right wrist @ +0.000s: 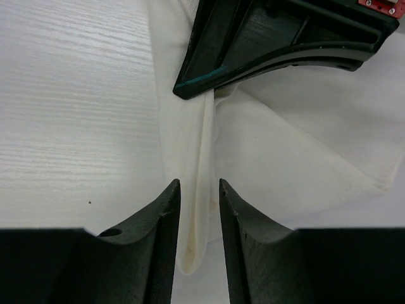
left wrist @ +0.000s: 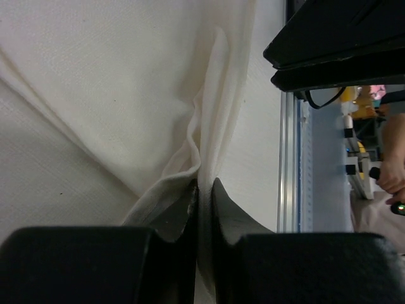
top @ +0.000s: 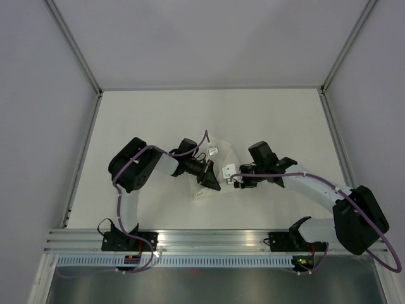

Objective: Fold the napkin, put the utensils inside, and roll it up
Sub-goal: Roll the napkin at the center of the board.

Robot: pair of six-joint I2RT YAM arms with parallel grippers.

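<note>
The white napkin (top: 219, 158) lies rumpled at the table's middle, mostly under both grippers. My left gripper (top: 212, 183) is shut on a raised fold of the napkin (left wrist: 126, 76); the wrist view shows the cloth pinched between its jaws (left wrist: 204, 190). My right gripper (top: 235, 182) faces it from the right. Its jaws (right wrist: 199, 187) stand slightly apart around a narrow hanging fold of the napkin (right wrist: 285, 145), not pressing it. The left gripper's black tip (right wrist: 212, 88) holds the same fold just beyond. No utensils show in any view.
An aluminium rail (top: 209, 237) runs along the near table edge, also in the left wrist view (left wrist: 288, 158). Grey enclosure walls stand on the left, back and right. The right arm's black body (left wrist: 342, 38) is close beside the left gripper. A person's hand (left wrist: 392, 171) is beyond the rail.
</note>
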